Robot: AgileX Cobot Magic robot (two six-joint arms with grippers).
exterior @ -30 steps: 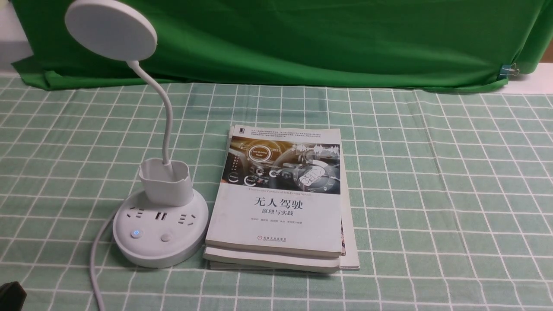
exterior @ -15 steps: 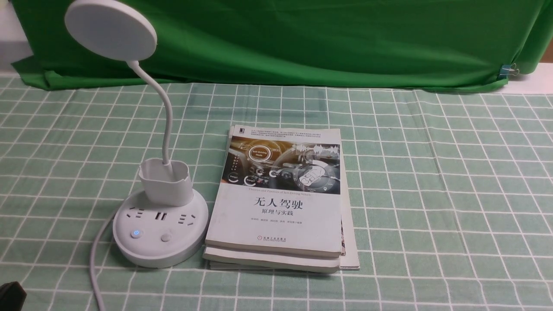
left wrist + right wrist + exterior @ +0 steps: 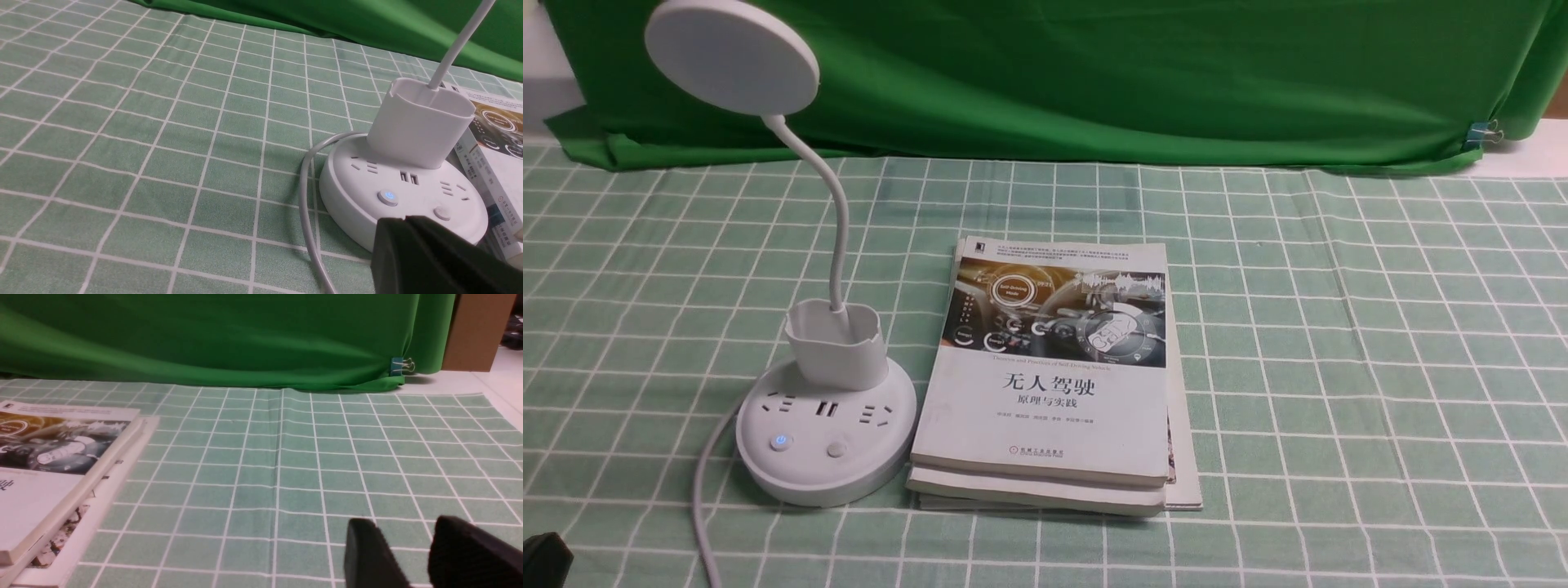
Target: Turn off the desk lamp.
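Desk lamp [image 3: 821,425] on the worktop's left, beside the books [image 3: 1045,408]. Our left hand [image 3: 404,220] looks closed, empty; our right [image 3: 408,522] gapes slightly. Sloppy aim could press the unlit button [image 3: 837,449], leaving the blue-lit one on.

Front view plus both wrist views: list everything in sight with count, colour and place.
desk lamp: one, white, left side
cable: one, pale grey, left of the lamp base
stack of books: one, mostly white covers, right of the lamp
tablecloth: one, green with white grid, under both
curtain: one, green, behind
binder clip: one, blue, curtain's right end
left gripper: one, black, near left corner, jaws together
right gripper: one, black, right side, jaws apart
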